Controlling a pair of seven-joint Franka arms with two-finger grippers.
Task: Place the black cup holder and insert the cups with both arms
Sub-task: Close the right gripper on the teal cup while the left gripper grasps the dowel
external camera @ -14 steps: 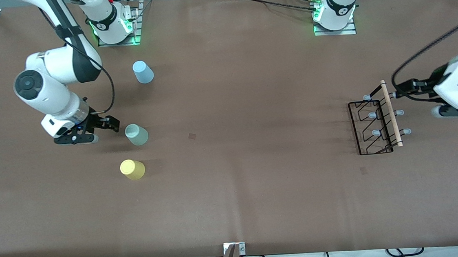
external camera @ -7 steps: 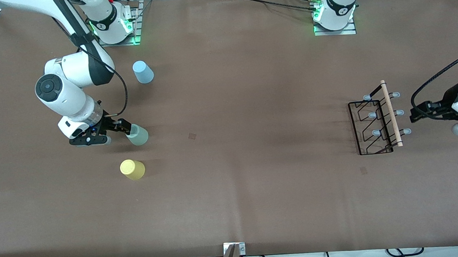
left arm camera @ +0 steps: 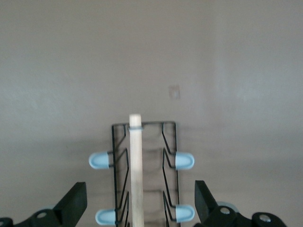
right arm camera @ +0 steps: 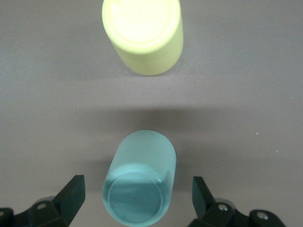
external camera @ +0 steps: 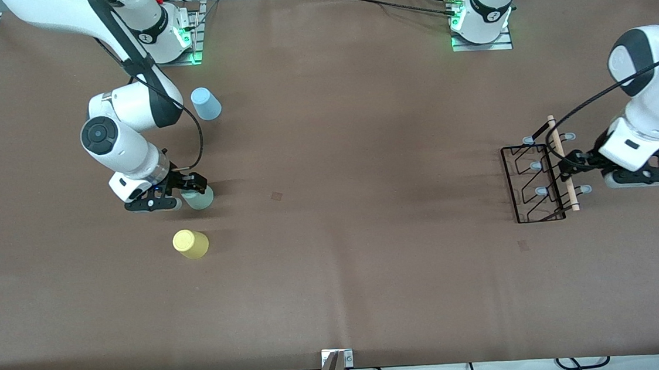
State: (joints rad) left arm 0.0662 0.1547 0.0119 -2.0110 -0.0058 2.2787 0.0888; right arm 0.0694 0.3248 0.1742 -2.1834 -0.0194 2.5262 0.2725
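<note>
Now the black cup holder is standing upright on the desk toward the left arm's end, with its wooden rod handle on top and its grey-blue capped prongs sticking out to the sides. The left gripper is being held right over the rod, with the jaws spread wide and one on each side of it, so the rod can be pinched and the holder lifted. Nothing is being held yet.

Well apart, toward the right arm's end, the three cups are sitting mouth down on the desk. The pale green cup is being straddled by the right gripper, whose jaws are also wide, one on each side of the cup and not squeezing it. It is probably being lined up this way so the cup can be grabbed by its sides. The yellow cup is waiting nearer to the front camera than the green one, and the light blue cup is waiting farther from it.
</note>
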